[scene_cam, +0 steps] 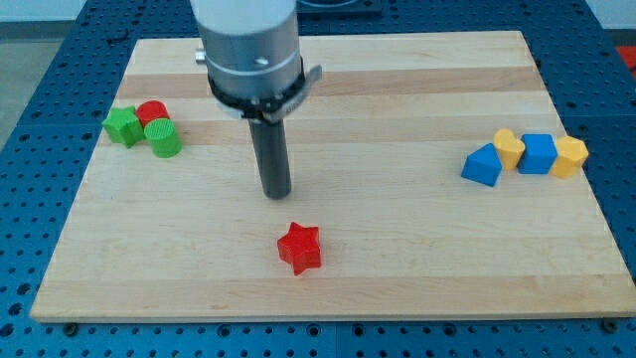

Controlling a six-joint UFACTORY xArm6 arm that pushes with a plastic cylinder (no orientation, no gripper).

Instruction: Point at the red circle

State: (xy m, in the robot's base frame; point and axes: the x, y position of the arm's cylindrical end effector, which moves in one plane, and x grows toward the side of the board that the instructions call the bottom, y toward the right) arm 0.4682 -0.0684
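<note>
The red circle [151,111] is a short red cylinder at the view's left, touching a green star-shaped block [123,126] on its left and a green cylinder [163,138] below it. My tip [276,194] is the lower end of the dark rod near the board's middle. It stands well to the right of and lower than the red circle, apart from it. A red star [299,248] lies just below and slightly right of my tip, not touching it.
At the view's right sits a row of blocks: a blue triangle-like block [483,165], a yellow block [509,148], a blue cube [538,153] and a yellow block [569,157]. The wooden board [328,288] rests on a blue perforated table.
</note>
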